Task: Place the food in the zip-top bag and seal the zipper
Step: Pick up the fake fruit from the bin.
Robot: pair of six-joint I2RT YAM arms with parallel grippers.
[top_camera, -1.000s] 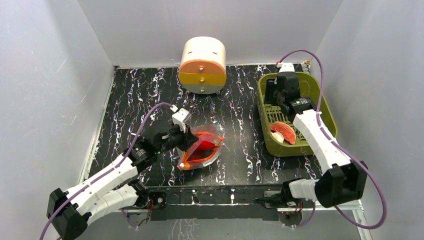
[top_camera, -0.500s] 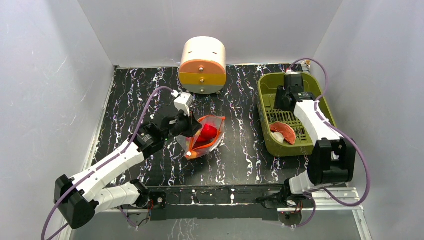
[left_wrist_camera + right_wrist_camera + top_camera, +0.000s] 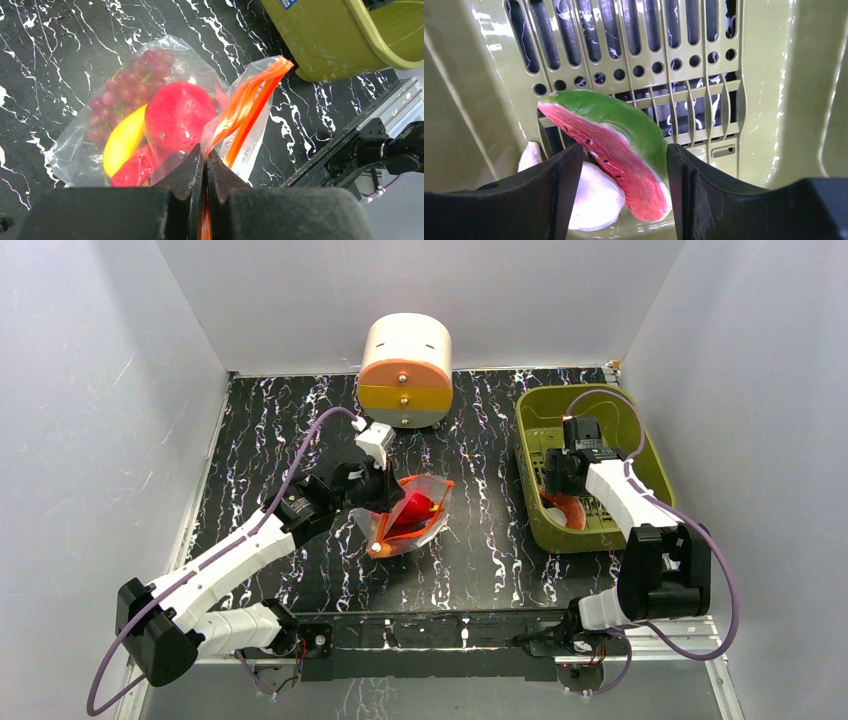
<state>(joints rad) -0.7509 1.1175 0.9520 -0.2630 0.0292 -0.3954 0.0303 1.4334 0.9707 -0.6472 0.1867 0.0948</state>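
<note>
Two claws, two different spots in front of you. Your left claw [image 3: 205,161] is clamped tight, its fingers pressed together on the mouth edge of the clear bag [image 3: 70,155], right where the orange zipper strip [image 3: 252,97] starts. The strip runs up and away from the pinch, and from above the bag's mouth gapes open, unsealed. The bag lies on the black marbled table [image 3: 270,420], near its middle, between the arms' bases and the round cream-and-orange drawer unit [image 3: 405,368] at the back. Inside the bag you can see a red round fruit [image 3: 177,117], a yellow banana [image 3: 122,142] just beside it, a red chili [image 3: 131,172] below the banana, and a bunch of purple grapes [image 3: 127,87] at the far end.

Your right claw [image 3: 624,160] is down inside the olive-green bin [image 3: 575,542] on the right side of the table, well apart from the bag. Its jaws stand spread, one finger on each side of a watermelon slice [image 3: 604,132] that rests on the bin's slotted floor, green rind toward the right finger. Whether the fingers touch the slice is hard to judge from the wrist view. A white piece [image 3: 596,200] lies under the slice's low end; you can't make out what it is.
</note>
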